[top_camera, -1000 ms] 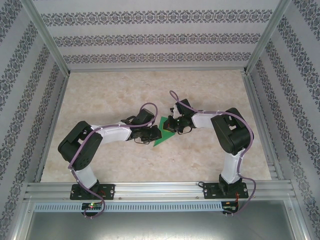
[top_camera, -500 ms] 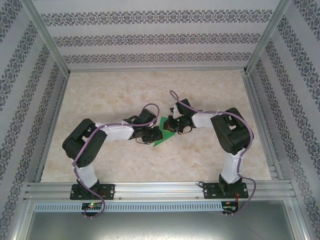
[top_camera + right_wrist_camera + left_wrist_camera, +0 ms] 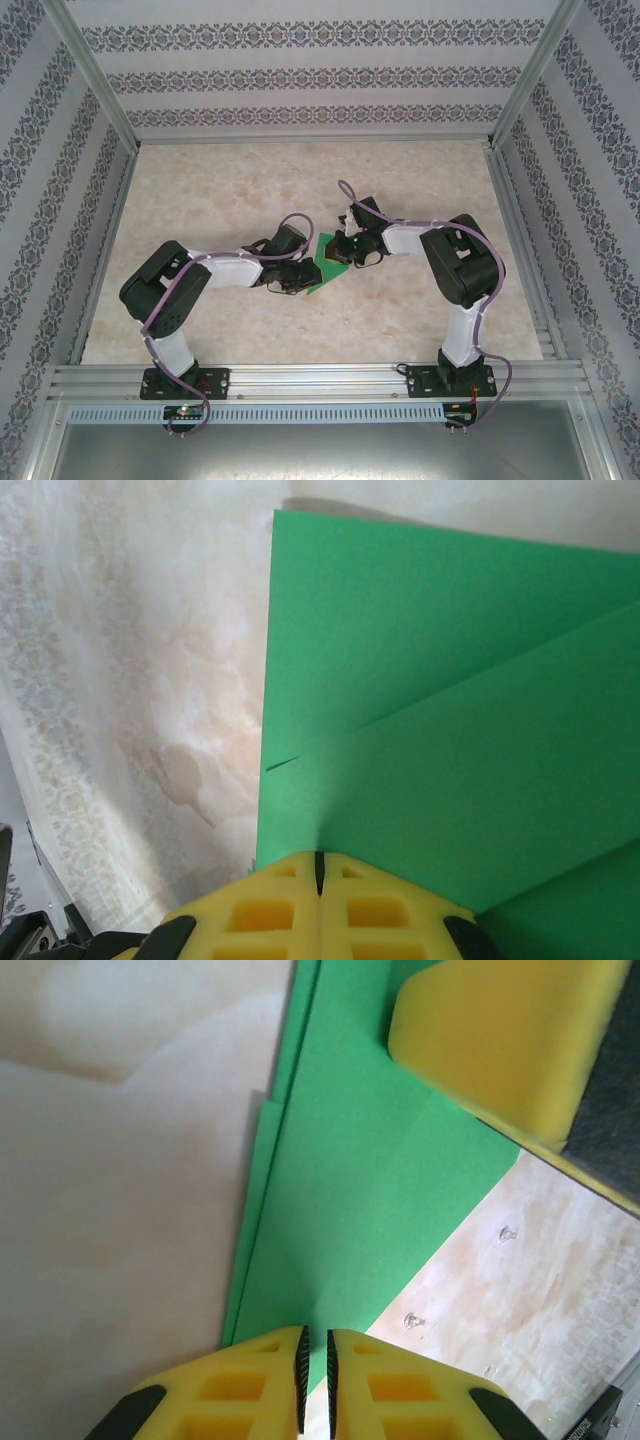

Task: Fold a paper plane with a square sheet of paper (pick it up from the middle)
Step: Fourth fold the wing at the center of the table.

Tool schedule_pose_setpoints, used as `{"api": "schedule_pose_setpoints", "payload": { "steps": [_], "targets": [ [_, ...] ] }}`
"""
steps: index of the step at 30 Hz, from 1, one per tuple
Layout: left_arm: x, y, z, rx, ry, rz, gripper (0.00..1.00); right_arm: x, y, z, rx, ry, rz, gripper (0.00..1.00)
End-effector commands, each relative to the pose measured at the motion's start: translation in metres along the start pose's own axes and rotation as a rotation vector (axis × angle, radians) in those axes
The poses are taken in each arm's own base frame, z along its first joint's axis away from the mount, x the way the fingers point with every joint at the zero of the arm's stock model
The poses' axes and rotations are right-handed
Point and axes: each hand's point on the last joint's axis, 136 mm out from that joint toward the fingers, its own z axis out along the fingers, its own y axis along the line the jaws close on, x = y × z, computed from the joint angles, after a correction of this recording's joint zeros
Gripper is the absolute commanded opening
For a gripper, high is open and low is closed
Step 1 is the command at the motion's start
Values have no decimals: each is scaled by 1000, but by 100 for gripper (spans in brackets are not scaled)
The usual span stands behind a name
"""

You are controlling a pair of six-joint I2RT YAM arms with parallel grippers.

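You're mid-fold: the green paper (image 3: 370, 1190) lies flat on the table (image 3: 120, 1210) between your two grippers, already layered, with a diagonal crease and stacked edges showing. Your left gripper (image 3: 315, 1365) has its jaws drawn nearly together with only a thin slit between the pads, and the paper's narrow end runs right up under its tips; you can't tell from here whether it nips a layer or just rests on it. Your right gripper (image 3: 320, 875) is clenched tight, tips set on the paper's edge nearest to it, which looks like pinning rather than grasping. The next move probably calls for one gripper to hold the sheet down while the other lifts or sweeps a flap, so keep the pinning pressure steady. The layered edges sit just off the left gripper's left side. The two grippers are close together across the paper, so go slowly; bare table lies open all round them.
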Motion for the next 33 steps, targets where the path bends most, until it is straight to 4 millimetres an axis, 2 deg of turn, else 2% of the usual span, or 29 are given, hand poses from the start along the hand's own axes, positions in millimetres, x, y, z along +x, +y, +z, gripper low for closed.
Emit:
{"api": "schedule_pose_setpoints", "payload": {
  "steps": [1,7,10,13,19,23,29,33],
  "targets": [
    [37,34,-1,-105,99,-65,18,25,-62,13,214,63,99,0],
    [55,48,-8,-147,136,-72,18,27,-68,13,237,70,111,0],
    [58,50,-16,-158,137,-59,8,27,-69,13,242,70,115,0],
    [45,37,-26,-134,75,-27,0,27,-69,13,241,71,115,0],
    [-3,-13,-49,-12,-113,59,0,27,-68,13,239,73,118,0],
    [-14,-19,-36,-37,-99,74,0,28,-70,14,244,78,124,0],
    [-21,-13,-6,-73,-52,63,0,28,-70,13,247,80,123,0],
    [-22,-6,4,-98,-38,58,0,28,-70,13,250,83,126,0]
  ]
}}
